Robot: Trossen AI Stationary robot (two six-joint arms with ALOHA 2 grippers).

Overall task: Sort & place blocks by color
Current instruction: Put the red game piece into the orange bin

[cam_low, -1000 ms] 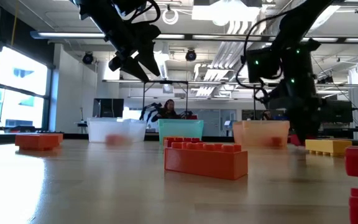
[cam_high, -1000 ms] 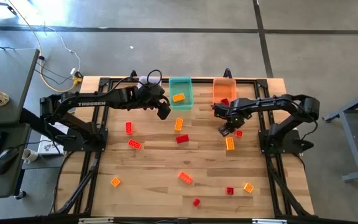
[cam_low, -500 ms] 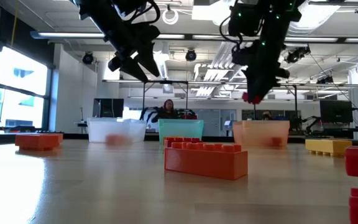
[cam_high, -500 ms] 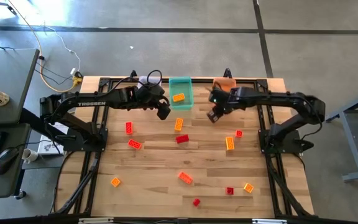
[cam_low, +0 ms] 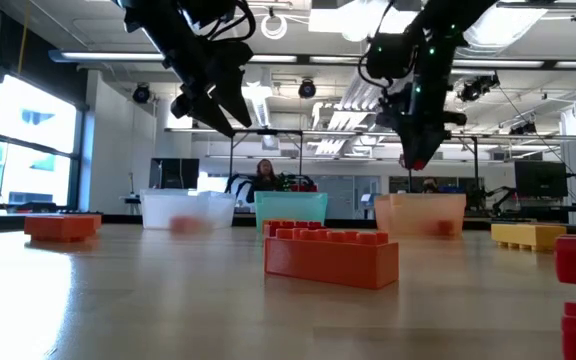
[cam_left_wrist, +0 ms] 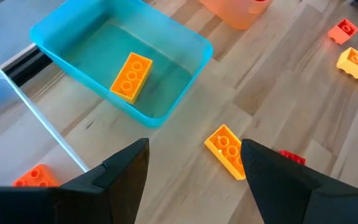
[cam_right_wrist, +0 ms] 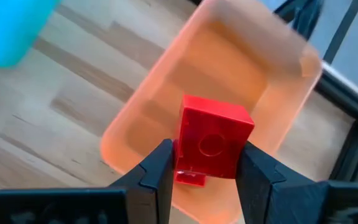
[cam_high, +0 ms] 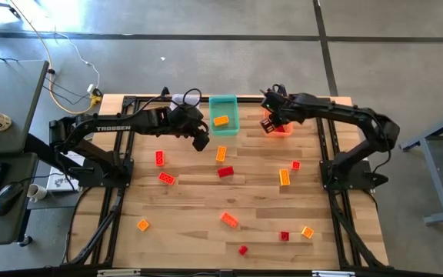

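My right gripper point(cam_high: 271, 123) hangs above the orange bin point(cam_high: 282, 102) at the far edge, shut on a small red block point(cam_right_wrist: 213, 140). Another red block point(cam_right_wrist: 190, 179) lies in that bin below it. My left gripper point(cam_high: 201, 141) hovers open and empty beside the teal bin point(cam_high: 223, 102), above a yellow-orange block point(cam_left_wrist: 227, 149) on the table. One yellow-orange block point(cam_left_wrist: 131, 76) lies in the teal bin. Other red and orange blocks, such as one red point(cam_high: 224, 171) and one orange point(cam_high: 284, 177), lie scattered on the wood. My right gripper pinches the red block by two opposite side walls point(cam_right_wrist: 185, 140) between its two fingers point(cam_right_wrist: 157, 171). The fingers come from above, pointing down. The block is lifted clear, its underside facing the wrist camera, over the orange bin point(cam_right_wrist: 253, 81).
A clear bin point(cam_low: 188, 208) stands at the far edge left of the teal one, with an orange-red block point(cam_left_wrist: 36, 176) in it. A large orange-red block point(cam_low: 331, 258) sits close to the low camera. A dark frame runs round the table's edges. A person point(cam_low: 265, 176) sits in the room behind.
My right gripper has risen from low over the table's right middle and travelled toward the far edge, carrying the red block, and now hangs above the orange bin. The blocks lying on the table have stayed put.
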